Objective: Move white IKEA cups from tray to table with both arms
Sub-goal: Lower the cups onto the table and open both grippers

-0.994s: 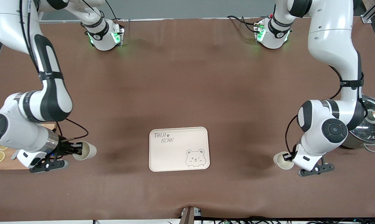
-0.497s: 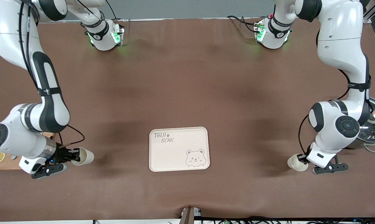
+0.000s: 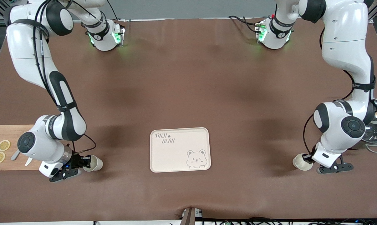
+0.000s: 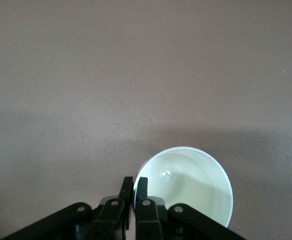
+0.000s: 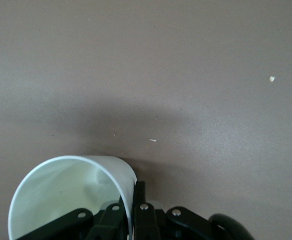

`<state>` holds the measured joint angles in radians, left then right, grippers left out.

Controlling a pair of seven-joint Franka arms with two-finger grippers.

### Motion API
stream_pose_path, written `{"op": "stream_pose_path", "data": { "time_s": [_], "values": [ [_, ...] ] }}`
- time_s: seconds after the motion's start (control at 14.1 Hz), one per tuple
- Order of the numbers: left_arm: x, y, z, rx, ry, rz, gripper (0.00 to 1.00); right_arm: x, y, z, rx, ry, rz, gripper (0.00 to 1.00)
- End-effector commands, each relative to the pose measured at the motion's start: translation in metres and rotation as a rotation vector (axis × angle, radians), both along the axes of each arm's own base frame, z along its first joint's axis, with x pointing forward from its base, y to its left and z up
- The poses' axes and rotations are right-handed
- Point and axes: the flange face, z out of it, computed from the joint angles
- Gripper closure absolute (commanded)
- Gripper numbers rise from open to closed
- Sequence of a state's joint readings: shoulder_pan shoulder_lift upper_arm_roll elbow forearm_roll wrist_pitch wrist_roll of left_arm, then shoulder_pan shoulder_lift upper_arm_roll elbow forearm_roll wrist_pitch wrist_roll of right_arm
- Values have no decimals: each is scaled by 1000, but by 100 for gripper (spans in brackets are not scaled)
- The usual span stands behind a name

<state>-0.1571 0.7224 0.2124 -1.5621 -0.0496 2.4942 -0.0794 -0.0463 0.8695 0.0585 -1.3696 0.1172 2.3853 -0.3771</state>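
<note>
Two white IKEA cups are each pinched by the rim. My right gripper (image 3: 87, 161) is shut on one cup (image 3: 93, 163), held low over the brown table between the cutting board and the bear-printed tray (image 3: 163, 162). In the right wrist view the cup (image 5: 60, 195) sits beside the fingers (image 5: 138, 192), which clamp its wall. My left gripper (image 3: 307, 158) is shut on the other cup (image 3: 301, 162), low over the table between the tray and the pot. In the left wrist view this cup (image 4: 191, 185) shows its open mouth, and its rim is between the fingers (image 4: 141, 186).
A wooden cutting board (image 3: 19, 131) with lemon slices (image 3: 3, 145) lies at the right arm's end. A steel pot with a glass lid (image 3: 376, 125) stands at the left arm's end. The tray lies midway between the cups.
Both grippers have come down toward the table with their cups. The right one has shifted toward the tray, the left one away from it toward the pot.
</note>
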Motion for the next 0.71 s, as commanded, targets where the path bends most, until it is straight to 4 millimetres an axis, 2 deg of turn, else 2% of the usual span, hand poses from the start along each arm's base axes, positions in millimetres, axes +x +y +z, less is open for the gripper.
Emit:
{"op": "stream_pose_path", "data": {
  "time_s": [0.0,0.07,0.14,0.21,0.28,0.35,0.57,0.64],
  "values": [
    [0,4,0,-14,-15,-3,65,2,1,0,14,-6,9,100],
    [0,5,0,-14,-15,-2,58,2,1,1,14,-8,6,100],
    [0,5,1,-14,-15,-3,46,2,1,1,14,-8,6,100],
    [1,6,4,-11,-19,-6,30,3,0,1,15,-9,3,64],
    [1,7,6,-5,-19,-23,10,3,1,1,19,-8,-3,1],
    [2,6,10,-2,-23,-44,0,2,-3,1,22,-7,-7,0],
    [5,5,22,-2,-38,-48,0,4,-2,7,30,-8,-16,0],
    [5,4,33,-6,-52,-45,0,5,-2,11,30,-12,-16,0]
  ]
}}
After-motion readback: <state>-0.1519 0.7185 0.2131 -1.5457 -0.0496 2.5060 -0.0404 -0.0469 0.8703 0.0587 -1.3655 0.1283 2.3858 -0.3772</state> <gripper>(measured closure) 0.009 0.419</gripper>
